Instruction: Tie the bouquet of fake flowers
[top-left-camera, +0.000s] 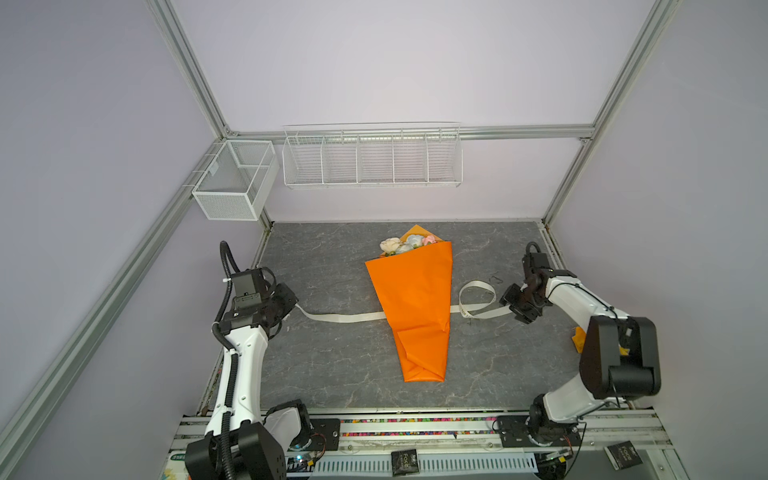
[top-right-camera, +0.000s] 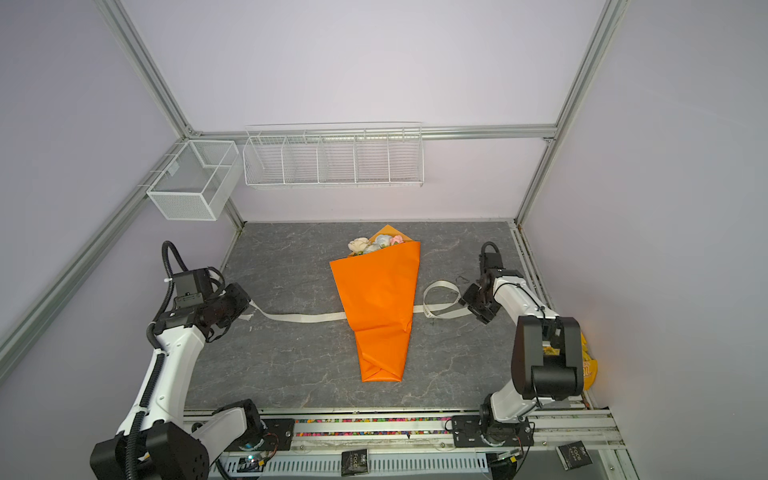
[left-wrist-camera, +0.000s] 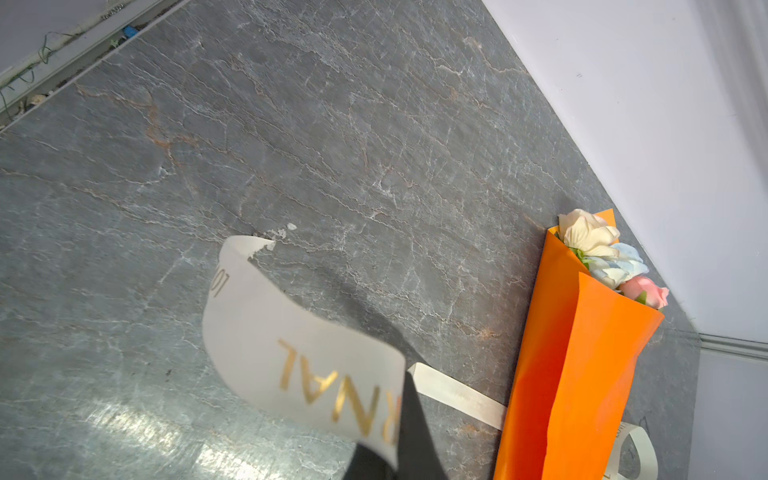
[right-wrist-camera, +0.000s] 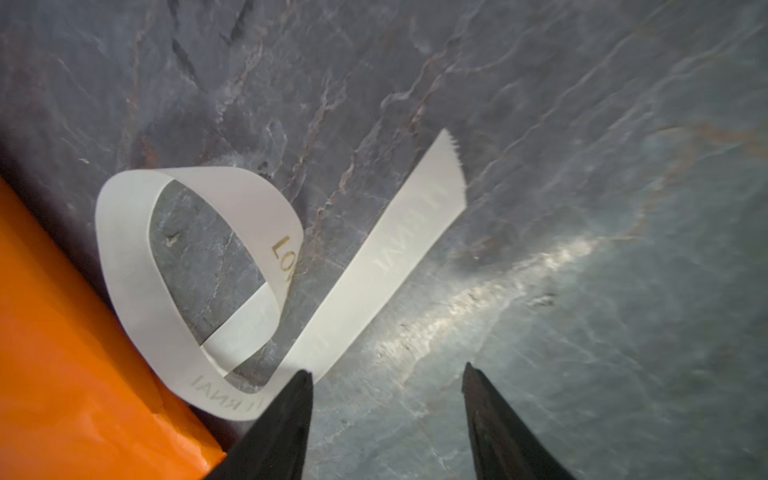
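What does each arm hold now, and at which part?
The left gripper, jaws shut, pinches the cream ribbon near its left end. The right gripper, jaws open, holds nothing.

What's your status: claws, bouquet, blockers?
Left claw shut on ribbon end. Right claw open, other end loose beside it. Bouquet in orange wrap, lying on ribbon, untied. Nothing blocking.
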